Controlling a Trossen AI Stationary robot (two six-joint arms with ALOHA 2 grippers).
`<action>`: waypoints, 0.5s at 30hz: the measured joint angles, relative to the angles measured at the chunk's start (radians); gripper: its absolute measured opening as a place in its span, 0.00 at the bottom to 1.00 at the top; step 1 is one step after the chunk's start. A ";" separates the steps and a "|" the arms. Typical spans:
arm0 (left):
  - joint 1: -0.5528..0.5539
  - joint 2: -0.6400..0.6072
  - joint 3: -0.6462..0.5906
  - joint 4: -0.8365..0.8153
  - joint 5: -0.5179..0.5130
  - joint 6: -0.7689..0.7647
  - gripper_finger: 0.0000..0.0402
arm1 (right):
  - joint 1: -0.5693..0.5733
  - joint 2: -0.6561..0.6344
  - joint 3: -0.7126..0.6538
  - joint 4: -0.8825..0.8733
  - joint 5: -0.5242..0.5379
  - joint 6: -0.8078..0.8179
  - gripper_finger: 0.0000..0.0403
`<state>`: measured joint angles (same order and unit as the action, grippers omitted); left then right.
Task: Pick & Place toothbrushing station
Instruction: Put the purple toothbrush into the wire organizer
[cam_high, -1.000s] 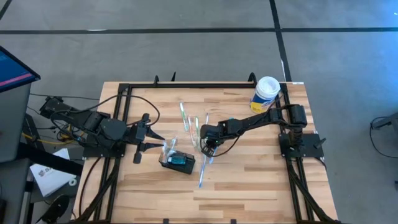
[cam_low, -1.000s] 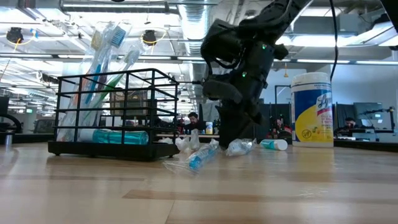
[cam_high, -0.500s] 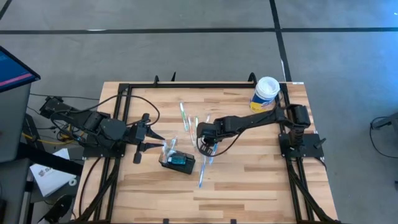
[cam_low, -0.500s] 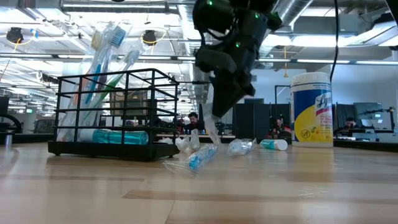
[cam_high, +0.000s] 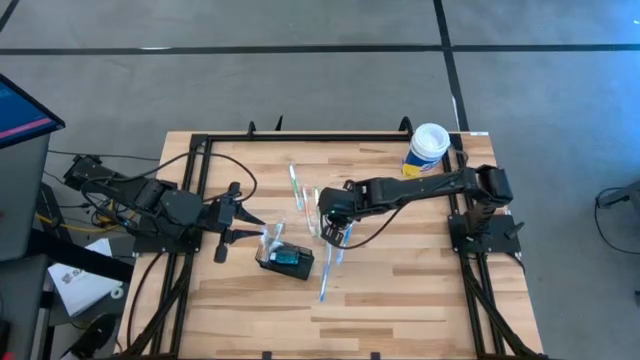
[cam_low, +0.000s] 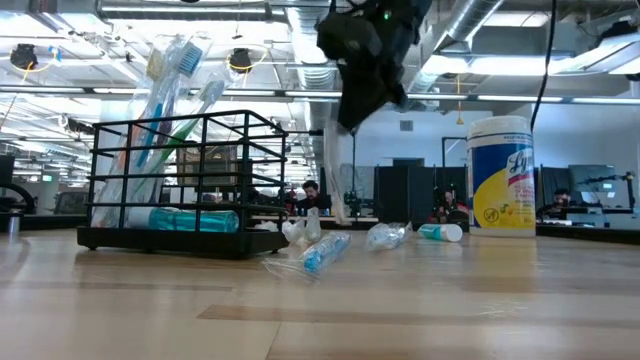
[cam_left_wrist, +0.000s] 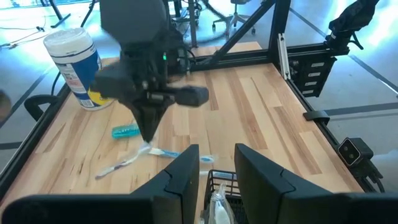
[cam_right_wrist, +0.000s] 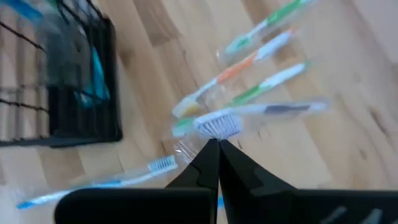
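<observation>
Near the centre of the high view, the right gripper (cam_high: 338, 232) is seen raised above the table (cam_high: 400, 290), its jaws pressed together on the clear wrapper of a packaged toothbrush (cam_right_wrist: 261, 115). From the right wrist camera the bristle end of that toothbrush is seen just beyond the closed fingertips (cam_right_wrist: 214, 155). In the low view the gripper (cam_low: 345, 125) is placed high in the upper middle of the frame, with the wrapped item hanging down from it.

The toothbrushing station (cam_high: 286, 260), a black wire holder, is set on the table just left of centre in the high view, and at the left of the low view (cam_low: 180, 180) it is seen to carry upright toothbrushes and a tube. More wrapped toothbrushes (cam_high: 297, 187) are scattered on the wood between the station and the right gripper.

The left gripper (cam_high: 228, 224) is held at the left edge of the table, close beside the station, with its jaws parted narrowly. A white-lidded canister (cam_high: 428, 150) is stood at the upper right corner of the table.
</observation>
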<state>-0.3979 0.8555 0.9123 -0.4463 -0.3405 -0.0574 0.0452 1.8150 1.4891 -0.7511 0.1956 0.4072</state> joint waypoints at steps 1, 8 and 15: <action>0.000 0.000 0.000 0.000 0.000 0.000 0.24 | 0.000 -0.010 0.001 0.005 0.007 0.000 0.00; 0.000 0.004 0.000 0.009 0.000 0.042 0.24 | 0.000 -0.088 0.001 0.013 0.020 -0.016 0.00; 0.000 0.031 0.000 0.060 0.002 0.089 0.24 | 0.006 -0.158 0.001 0.074 0.019 -0.045 0.00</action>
<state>-0.3981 0.8869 0.9123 -0.3861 -0.3389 0.0320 0.0508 1.6570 1.4900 -0.6767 0.2143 0.3622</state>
